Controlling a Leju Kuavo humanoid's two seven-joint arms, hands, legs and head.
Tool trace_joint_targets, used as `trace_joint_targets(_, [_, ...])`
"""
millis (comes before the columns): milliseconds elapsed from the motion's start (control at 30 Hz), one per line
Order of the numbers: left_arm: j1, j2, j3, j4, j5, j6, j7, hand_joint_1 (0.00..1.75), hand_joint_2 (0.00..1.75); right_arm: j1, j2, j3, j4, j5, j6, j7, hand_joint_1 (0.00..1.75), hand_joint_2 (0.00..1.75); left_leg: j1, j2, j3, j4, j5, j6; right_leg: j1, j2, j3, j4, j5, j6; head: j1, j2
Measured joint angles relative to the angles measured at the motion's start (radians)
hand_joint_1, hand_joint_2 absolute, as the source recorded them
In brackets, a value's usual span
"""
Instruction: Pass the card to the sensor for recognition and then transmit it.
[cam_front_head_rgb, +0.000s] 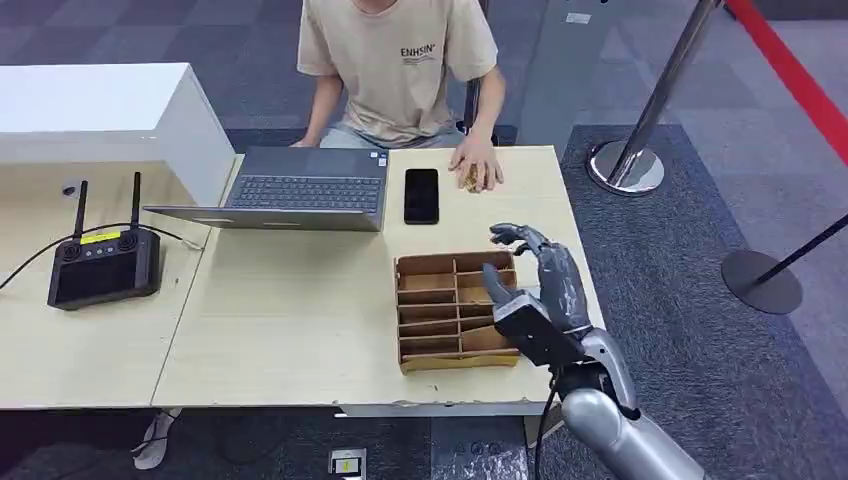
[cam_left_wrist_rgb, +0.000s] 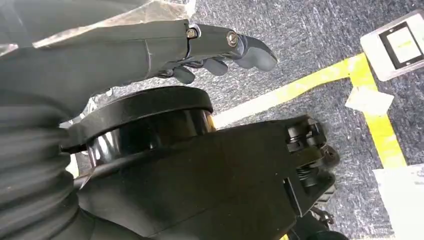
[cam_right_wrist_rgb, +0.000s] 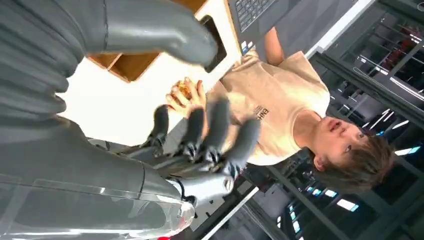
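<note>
The right hand (cam_front_head_rgb: 535, 290) hangs over the right end of the cardboard tray (cam_front_head_rgb: 455, 310), fingers spread, holding nothing; the card cannot be made out; bare table (cam_front_head_rgb: 290, 320) lies left of the tray; beyond it a phone (cam_front_head_rgb: 421, 195), laptop (cam_front_head_rgb: 300, 188) and a person's hand (cam_front_head_rgb: 476, 168); the left hand (cam_left_wrist_rgb: 220, 45), fingers extended, hangs above the floor.

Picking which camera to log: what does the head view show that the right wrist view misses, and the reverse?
Head view alone: the black remote with two antennas and the stanchion base. Right wrist view alone: the ceiling lights. Both: the right robot hand, open above the cardboard divider box, the laptop, the phone, the person's hand on the table.
</note>
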Motion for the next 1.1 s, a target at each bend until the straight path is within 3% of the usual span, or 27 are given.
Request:
trace_joint_targets(233, [0.0, 0.0, 0.0, 0.0, -0.007, -0.003, 0.0, 0.0, 1.75, 0.005, 0.0, 0.0, 0.0, -0.005, 0.003, 0.0, 0.23, 1.75, 0.0, 0.0, 0.0, 0.0, 0.0, 0.0, 0.0, 0.0, 0.0, 0.0, 0.0, 0.0, 0.0, 0.0])
trace_joint_targets(533, [0.0, 0.002, 0.0, 0.0, 0.002, 0.0, -0.012, 0.0, 1.75, 0.019, 0.0, -0.001, 0.002, -0.003, 0.003, 0.0, 0.47, 1.75, 0.0, 0.0, 0.0, 0.0, 0.0, 0.0, 0.0, 0.0, 0.0, 0.0, 0.0, 0.0, 0.0, 0.0])
trace_joint_targets(600, [0.0, 0.003, 0.0, 0.0, 0.003, 0.0, -0.013, 0.0, 1.75, 0.022, 0.001, 0.0, 0.006, -0.002, 0.002, 0.0, 0.93, 1.75, 0.0, 0.0, 0.0, 0.0, 0.0, 0.0, 0.0, 0.0, 0.0, 0.0, 0.0, 0.0, 0.0, 0.0])
trace_joint_targets(733, [0.0, 0.004, 0.0, 0.0, 0.004, 0.005, -0.015, 0.0, 1.75, 0.025, 0.002, 0.0, 0.013, -0.002, -0.002, -0.001, 0.98, 1.75, 0.0, 0.0, 0.0, 0.0, 0.0, 0.0, 0.0, 0.0, 0.0, 0.0, 0.0, 0.0, 0.0, 0.0])
trace_joint_targets(767, [0.0, 0.004, 0.0, 0.0, 0.004, 0.005, -0.015, 0.0, 1.75, 0.026, 0.003, 0.0, 0.016, -0.002, -0.003, -0.002, 1.4, 1.75, 0.0, 0.0, 0.0, 0.0, 0.0, 0.0, 0.0, 0.0, 0.0, 0.0, 0.0, 0.0, 0.0, 0.0])
trace_joint_targets(1000, [0.0, 0.004, 0.0, 0.0, 0.005, 0.005, -0.015, 0.0, 1.75, 0.031, 0.003, -0.001, 0.025, -0.005, -0.009, -0.004, 1.22, 1.75, 0.0, 0.0, 0.0, 0.0, 0.0, 0.0, 0.0, 0.0, 0.0, 0.0, 0.0, 0.0, 0.0, 0.0])
trace_joint_targets(1100, [0.0, 0.004, 0.0, 0.0, 0.005, 0.005, -0.015, 0.0, 1.75, 0.034, 0.003, -0.002, 0.026, -0.01, -0.009, -0.005, 1.26, 1.75, 0.0, 0.0, 0.0, 0.0, 0.0, 0.0, 0.0, 0.0, 0.0, 0.0, 0.0, 0.0, 0.0, 0.0])
